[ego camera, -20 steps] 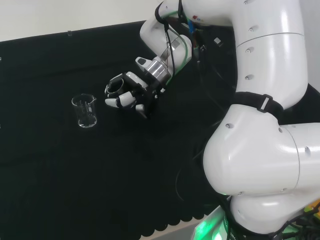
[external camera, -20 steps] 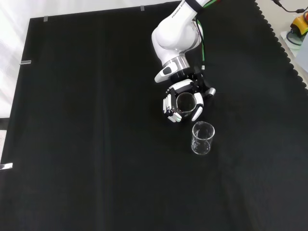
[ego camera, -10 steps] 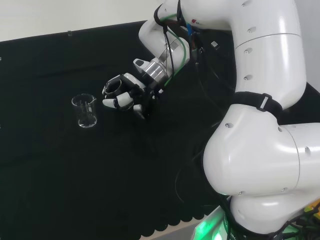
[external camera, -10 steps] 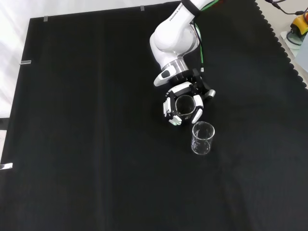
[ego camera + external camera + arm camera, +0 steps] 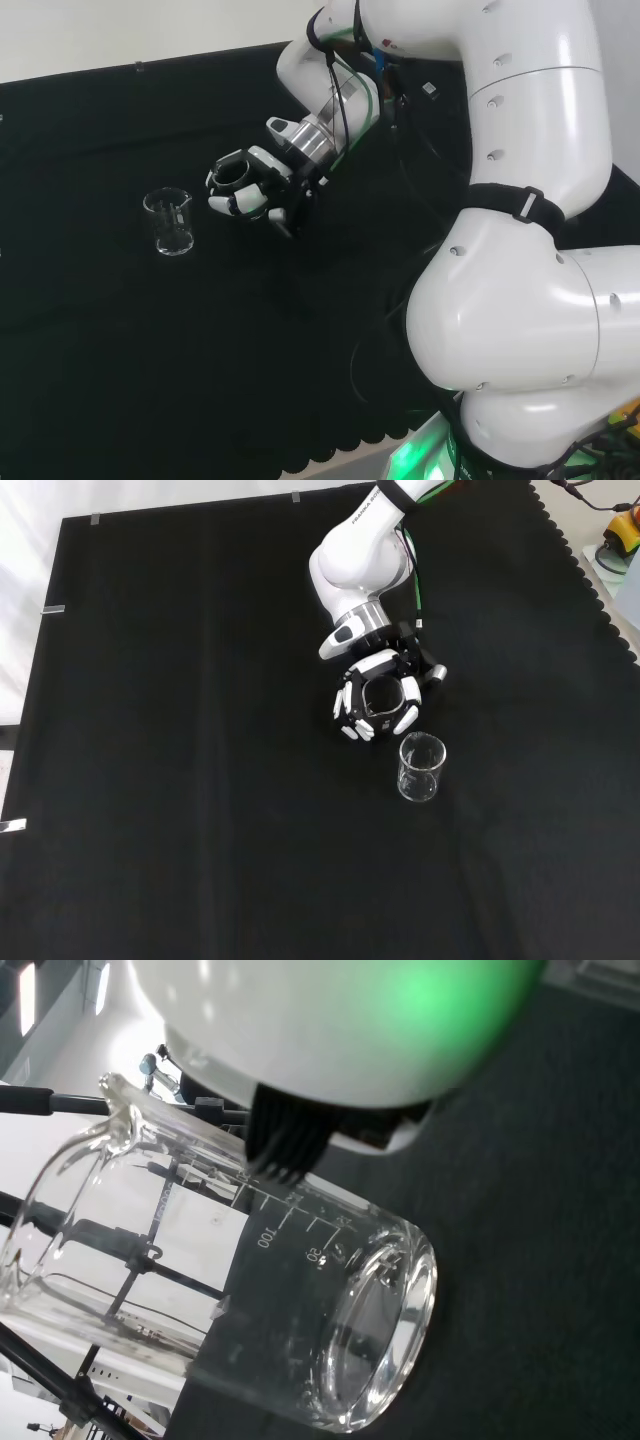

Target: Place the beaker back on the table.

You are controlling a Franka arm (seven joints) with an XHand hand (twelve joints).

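I see big black cloth (image 5: pixel 200 780) all around hand (image 5: pixel 377 702), covering bench. Cloth edge wavy, far from hand in front view. Pale wall (image 5: pixel 120 30) past cloth, beyond hand in head view. White floor strip (image 5: pixel 25 600) far left of hand in front view. Small silver clips (image 5: pixel 54 609) at cloth edge. Green glow (image 5: pixel 415 462) low down, well away from hand.
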